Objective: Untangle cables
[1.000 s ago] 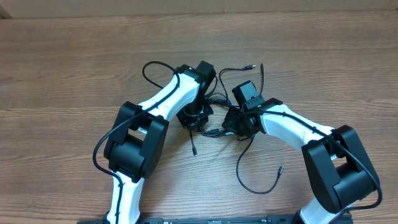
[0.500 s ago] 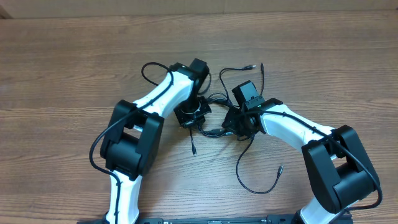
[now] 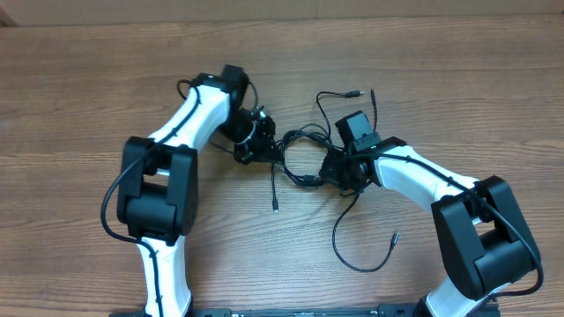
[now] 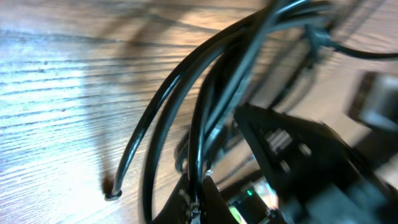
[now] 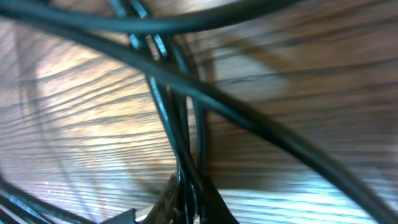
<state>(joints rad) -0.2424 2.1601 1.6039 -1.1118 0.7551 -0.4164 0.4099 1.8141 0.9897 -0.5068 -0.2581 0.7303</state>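
Overhead gives you the whole layout. The cables (image 3: 300, 141) lie near the middle of the wooden surface (image 3: 88, 79), bunched in loops between the two arms. The left end effector (image 3: 249, 148) sits at the left edge of the tangle and the right end effector (image 3: 335, 173) at its right edge, with a few strands stretched between them. From this view you also get the loose tails. One short strand ends in a plug (image 3: 275, 209) just below the tangle. A long strand curls toward the robot's base and ends beneath the right arm. Two more plug ends point away at the far side. What this view hides from you is the grip itself, since each arm covers its own fingertips.

Left wrist fills that in for you: several black strands run down together into the left end effector, whose fingers (image 4: 214, 198) are pressed together on the bundle. One strand arcs off to the left and its tip touches the wood. The picture is blurred, so you cannot count the strands held.

Right wrist shows you the other side. A few strands drop straight between the right fingers (image 5: 166, 200), pinched tight, while other strands cross above them over the wood grain.
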